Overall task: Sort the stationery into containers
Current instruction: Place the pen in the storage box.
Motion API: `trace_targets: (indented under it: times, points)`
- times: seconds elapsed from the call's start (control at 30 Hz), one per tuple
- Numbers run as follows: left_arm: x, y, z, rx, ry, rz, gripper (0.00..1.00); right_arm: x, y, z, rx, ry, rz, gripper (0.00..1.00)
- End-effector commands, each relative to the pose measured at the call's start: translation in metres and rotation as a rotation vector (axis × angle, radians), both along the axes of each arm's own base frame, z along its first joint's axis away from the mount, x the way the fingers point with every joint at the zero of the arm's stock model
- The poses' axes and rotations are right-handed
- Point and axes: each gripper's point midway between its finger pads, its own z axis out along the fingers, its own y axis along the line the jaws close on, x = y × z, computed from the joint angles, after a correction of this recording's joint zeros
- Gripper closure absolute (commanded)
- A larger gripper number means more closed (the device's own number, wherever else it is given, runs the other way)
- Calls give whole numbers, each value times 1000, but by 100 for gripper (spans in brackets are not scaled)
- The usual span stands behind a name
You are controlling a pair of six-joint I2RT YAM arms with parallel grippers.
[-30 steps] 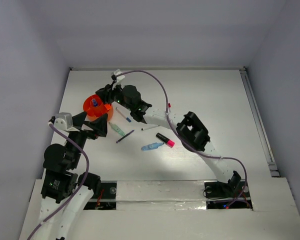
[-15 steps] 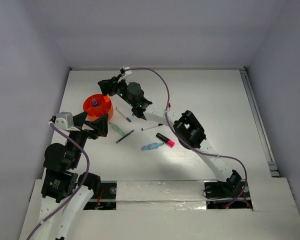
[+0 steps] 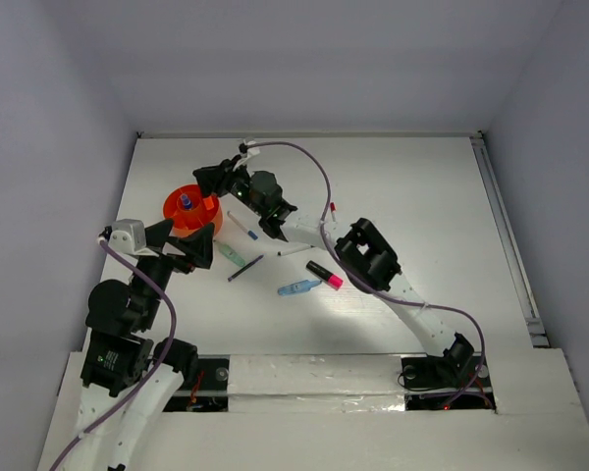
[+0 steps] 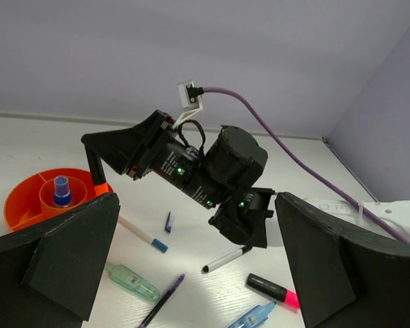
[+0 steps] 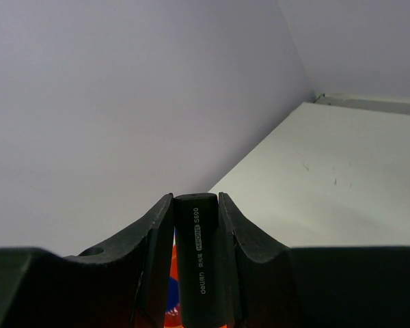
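Round orange plastic cup (image 3: pixel 174 213), upper left of the white bench (image 3: pixel 422 196), holds one blue-capped bottle (image 3: pixel 186 201). Right claw (image 3: pixel 208 179) grips a black orange-capped highlighter (image 5: pixel 197 266) above its rim; left claw (image 3: pixel 182 242) stands wide, empty. A pink-capped black highlighter (image 3: pixel 324 275), a blue marker (image 3: pixel 298 288) and several pens (image 3: pixel 245 268) lie unsorted at centre.

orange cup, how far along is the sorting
Done: a blue-capped bottle stands in the cup. In hand: the right pincer grips a black marker by the cup's rim. Left: about six pens and markers on the table, like the pink highlighter.
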Motion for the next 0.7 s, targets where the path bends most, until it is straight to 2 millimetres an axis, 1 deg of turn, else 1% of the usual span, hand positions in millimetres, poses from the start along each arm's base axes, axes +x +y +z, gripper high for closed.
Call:
trace_targets:
  times: [0.0, 0.13, 0.2, 0.23, 0.3, 0.33, 0.37, 0.43, 0.53, 0.57, 0.63, 0.67]
  points:
    - [5, -4, 7, 4, -36, -11, 3, -9, -1, 12, 71, -24, 19, 91]
    - [6, -4, 7, 3, -32, -11, 3, -11, -4, 6, 62, -22, 19, 88]
    - [6, -4, 6, 4, -29, -11, 3, -13, -6, 10, 66, -27, 20, 88]
    - [6, -4, 6, 3, -27, -11, 3, -15, -7, 7, 60, -27, 22, 87]
    - [7, -4, 6, 5, -28, -9, 3, -17, -9, 12, 64, -34, 26, 83]
    - [7, -4, 5, 5, -26, -8, 3, -18, -10, 10, 57, -33, 25, 82]
    - [7, -4, 5, 5, -26, -9, 3, -19, -11, 12, 60, -37, 24, 78]
    - [6, -4, 6, 4, -28, -8, 3, -21, -13, 14, 56, -39, 26, 74]
    - [6, -4, 5, 3, -26, -8, 3, -26, -16, 19, 51, -51, 36, 64]
    - [6, -4, 6, 1, -27, -8, 3, -29, -18, 25, 49, -57, 39, 57]
    - [6, -4, 5, 3, -27, -8, 3, -32, -21, 32, 38, -64, 43, 52]
    - [6, -4, 5, 4, -26, -10, 3, -35, -23, 42, 35, -73, 48, 48]
